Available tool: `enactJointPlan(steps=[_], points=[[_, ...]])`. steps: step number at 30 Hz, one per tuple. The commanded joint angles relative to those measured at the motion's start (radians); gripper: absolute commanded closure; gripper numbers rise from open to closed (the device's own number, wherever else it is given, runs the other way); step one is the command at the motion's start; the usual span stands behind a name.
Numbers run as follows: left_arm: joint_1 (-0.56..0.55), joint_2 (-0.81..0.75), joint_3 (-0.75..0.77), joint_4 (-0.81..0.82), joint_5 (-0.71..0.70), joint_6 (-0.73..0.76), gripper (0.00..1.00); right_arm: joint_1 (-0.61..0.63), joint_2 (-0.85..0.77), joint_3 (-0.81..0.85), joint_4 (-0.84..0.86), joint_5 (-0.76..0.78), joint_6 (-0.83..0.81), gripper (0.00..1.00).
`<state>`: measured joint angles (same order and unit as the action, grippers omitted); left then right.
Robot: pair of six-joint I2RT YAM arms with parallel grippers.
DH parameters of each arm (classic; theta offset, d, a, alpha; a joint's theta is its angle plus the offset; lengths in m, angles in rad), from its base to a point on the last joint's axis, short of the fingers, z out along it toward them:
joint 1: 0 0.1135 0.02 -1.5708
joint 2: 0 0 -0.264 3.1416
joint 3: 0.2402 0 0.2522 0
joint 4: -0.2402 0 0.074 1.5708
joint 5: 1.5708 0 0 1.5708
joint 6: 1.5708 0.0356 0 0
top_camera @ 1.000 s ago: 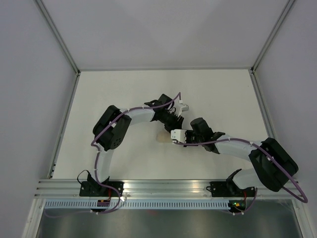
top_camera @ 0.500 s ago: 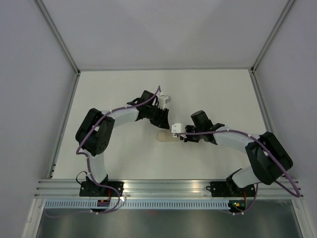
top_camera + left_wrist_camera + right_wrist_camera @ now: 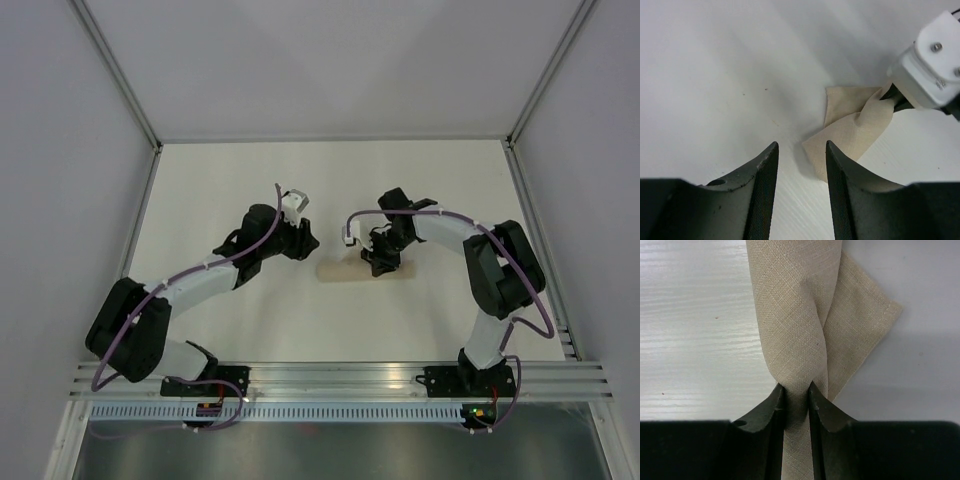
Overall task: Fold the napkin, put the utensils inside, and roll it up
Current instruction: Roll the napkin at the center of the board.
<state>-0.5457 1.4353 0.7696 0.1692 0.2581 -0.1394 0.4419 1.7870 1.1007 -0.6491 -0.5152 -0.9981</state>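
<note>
The beige napkin (image 3: 343, 272) lies as a narrow twisted roll at the table's middle. In the right wrist view the napkin (image 3: 795, 315) is bunched and twisted, with one flat corner sticking out to the right. My right gripper (image 3: 796, 395) is shut on the roll partway along, and from above the right gripper (image 3: 380, 264) sits over the roll's right part. My left gripper (image 3: 801, 145) is open and empty, just short of the napkin's (image 3: 855, 130) left end, and stands left of the roll from above (image 3: 304, 243). The fork is hidden.
White table top (image 3: 240, 190) with grey walls on three sides and a metal rail (image 3: 340, 375) at the near edge. The right wrist's white camera block (image 3: 932, 65) shows at the upper right of the left wrist view.
My left arm has drawn back to the left, away from the napkin. My right arm has swung its wrist toward the back and still grips the roll.
</note>
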Motion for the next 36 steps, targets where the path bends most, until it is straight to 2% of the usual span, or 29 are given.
enactJointPlan(steps=[1,4,8,19,36], points=[[-0.049,-0.085,-0.096,0.205,-0.113,0.015,0.52,-0.035,0.148,0.072,-0.191,-0.012,-0.060,0.92],[-0.134,-0.125,-0.135,0.250,-0.198,0.102,0.51,-0.051,0.224,0.160,-0.257,-0.020,-0.074,0.92],[-0.241,-0.099,-0.115,0.230,-0.255,0.220,0.49,-0.058,0.293,0.260,-0.322,-0.023,-0.076,0.92],[-0.476,0.183,0.048,0.174,-0.396,0.506,0.46,-0.061,0.399,0.370,-0.380,-0.020,-0.062,0.92],[-0.505,0.413,0.143,0.239,-0.399,0.699,0.44,-0.062,0.440,0.407,-0.400,-0.019,-0.053,0.92]])
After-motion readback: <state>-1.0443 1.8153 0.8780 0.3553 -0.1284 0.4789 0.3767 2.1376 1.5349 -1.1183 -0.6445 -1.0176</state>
